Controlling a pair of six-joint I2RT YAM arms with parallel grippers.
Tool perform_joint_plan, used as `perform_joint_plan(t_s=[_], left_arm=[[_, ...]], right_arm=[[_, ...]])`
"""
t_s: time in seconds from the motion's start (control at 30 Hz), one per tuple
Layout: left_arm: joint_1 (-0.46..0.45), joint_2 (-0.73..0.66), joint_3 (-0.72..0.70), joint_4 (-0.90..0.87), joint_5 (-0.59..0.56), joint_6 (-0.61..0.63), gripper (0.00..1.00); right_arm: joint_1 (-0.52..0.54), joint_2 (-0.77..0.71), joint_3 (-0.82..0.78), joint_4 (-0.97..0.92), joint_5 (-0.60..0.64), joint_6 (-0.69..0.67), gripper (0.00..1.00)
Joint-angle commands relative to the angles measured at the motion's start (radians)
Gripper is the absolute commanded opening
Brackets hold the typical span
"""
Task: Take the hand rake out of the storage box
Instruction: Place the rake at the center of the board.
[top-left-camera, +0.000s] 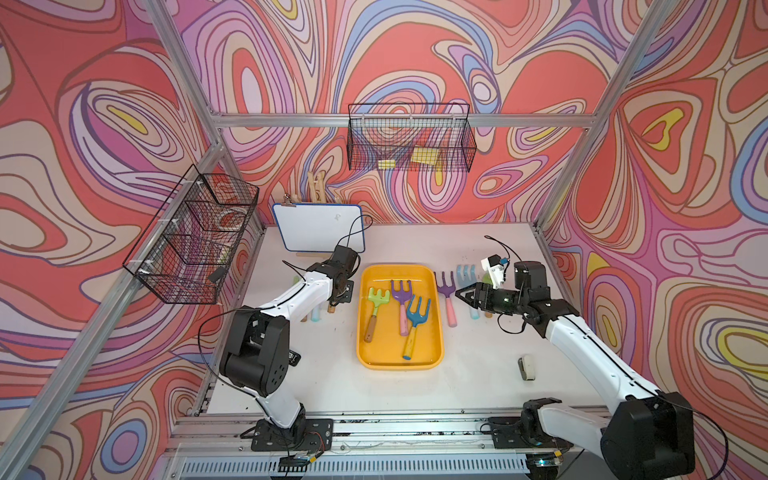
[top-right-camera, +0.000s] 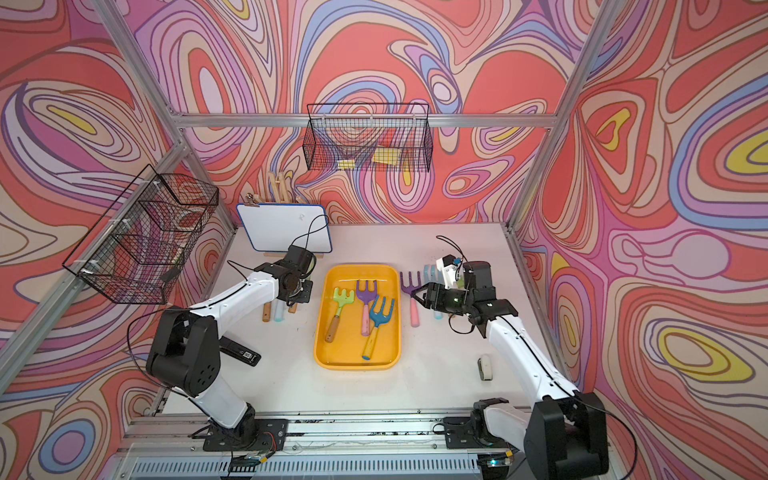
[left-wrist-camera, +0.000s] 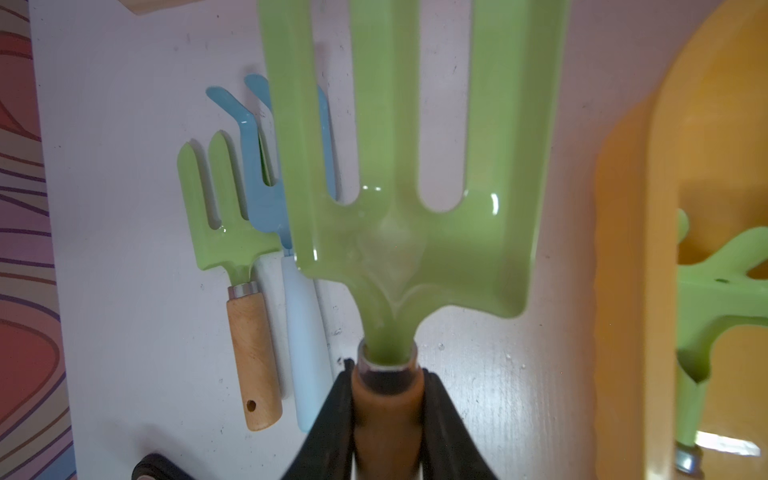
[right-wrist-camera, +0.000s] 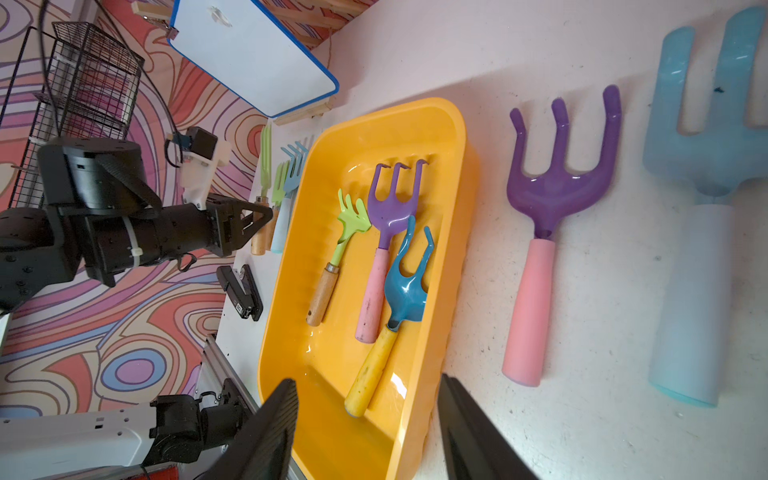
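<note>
Centre of frame in both top views: storage box (top-left-camera: 386, 349), yellow-orange, flat on the white table (top-left-camera: 478, 374). Holds three rakes side by side: green boxed rake (top-left-camera: 379, 296) with wooden handle, purple boxed rake (top-left-camera: 401, 291) with pink handle, teal boxed rake (top-left-camera: 417, 311) with yellow handle, teal head just beside the pink handle. Left of the box and outside it: left gripper (left-wrist-camera: 388, 374), pinched tight on the wooden handle of the held green rake (left-wrist-camera: 415, 199), tines pointing up-frame in the left wrist view, over bare table beside the box rim. Left of centre in that view, lying on the table: small green rake (left-wrist-camera: 226, 232), light blue rake (left-wrist-camera: 266, 208). Right of the box in the top views: right gripper (right-wrist-camera: 368, 380), about half open, grips nothing. Right half of the right wrist view, on the table: loose purple rake (right-wrist-camera: 552, 199), pale blue fork (right-wrist-camera: 706, 166).
</note>
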Motion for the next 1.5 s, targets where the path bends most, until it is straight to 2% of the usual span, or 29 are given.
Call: perform_joint_plan(t_s=[0.0, 0.27, 0.5, 1.1, 1.47], left_arm=[[0.02, 0.052, 0.039, 0.021, 0.024, 0.019, 0.12], [0.048, 0.165, 0.068, 0.033, 0.065, 0.03, 0.12], [0.063, 0.211, 0.102, 0.018, 0.067, 0.037, 0.13], [0.068, 0.266, 0.154, -0.059, 0.111, 0.025, 0.17], [0.075, 0.257, 0.143, -0.092, 0.087, 0.008, 0.18]], right_arm=[[0.009, -0.014, -0.016, 0.014, 0.0, -0.004, 0.59], [0.011, -0.008, -0.015, 0.013, 0.006, -0.005, 0.6], [0.014, -0.01, -0.014, 0.011, 0.01, -0.007, 0.6], [0.015, -0.012, -0.015, 0.009, 0.014, -0.008, 0.6], [0.017, -0.01, -0.014, 0.008, 0.014, -0.008, 0.61]])
